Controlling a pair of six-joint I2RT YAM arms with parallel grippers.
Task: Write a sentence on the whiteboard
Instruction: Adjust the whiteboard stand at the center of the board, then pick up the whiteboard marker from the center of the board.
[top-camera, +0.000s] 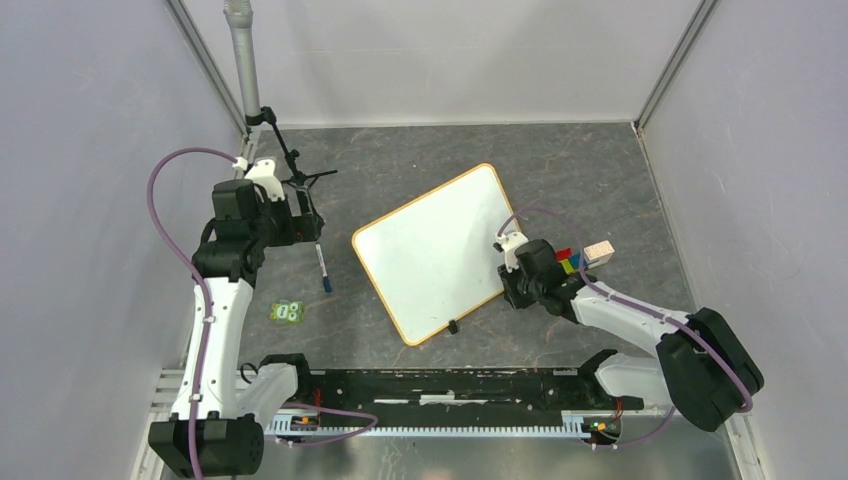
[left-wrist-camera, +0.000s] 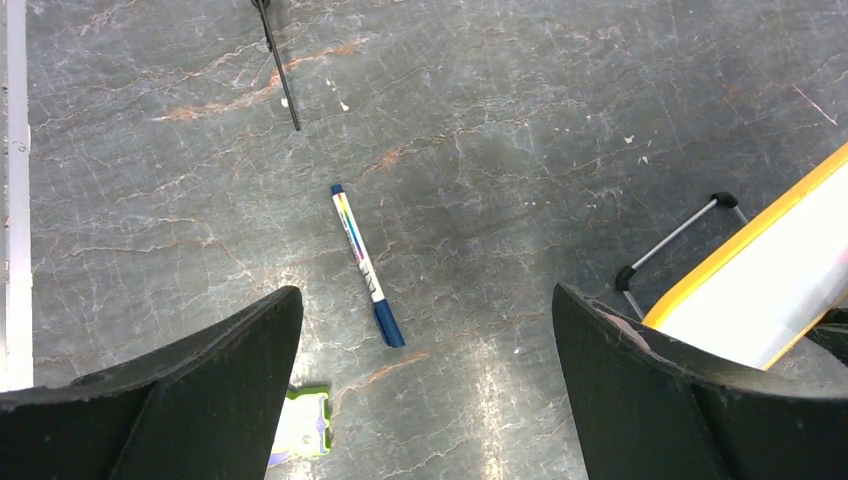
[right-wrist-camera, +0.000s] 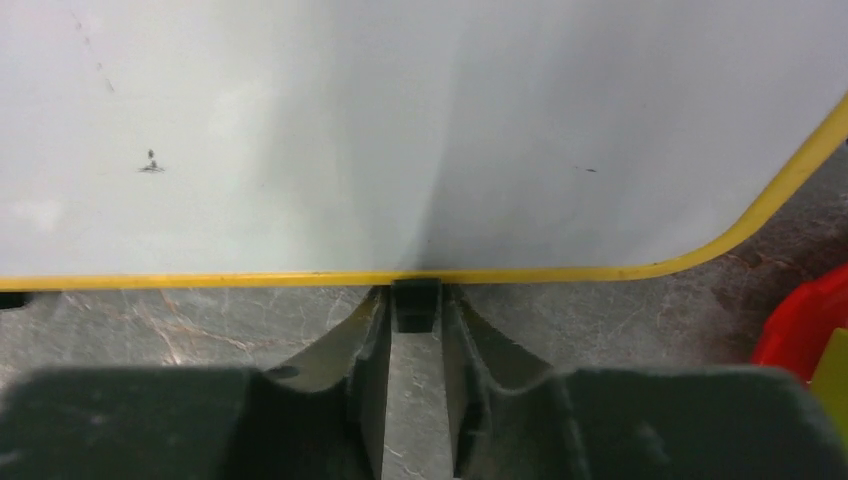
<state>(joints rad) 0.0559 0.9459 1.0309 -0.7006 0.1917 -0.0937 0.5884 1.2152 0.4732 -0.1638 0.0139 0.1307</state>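
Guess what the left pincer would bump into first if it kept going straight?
Probably the blue-capped marker on the table, which lies just ahead of the open left pincer; depth is hard to judge.

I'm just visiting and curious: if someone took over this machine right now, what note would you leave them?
Left gripper: open, hovering above the marker, which lies on the table beside the whiteboard.
Right gripper: opening at the whiteboard's edge.
Done: board reached; nothing written, only faint specks on it.
Left to do: pick up the marker and write the sentence.
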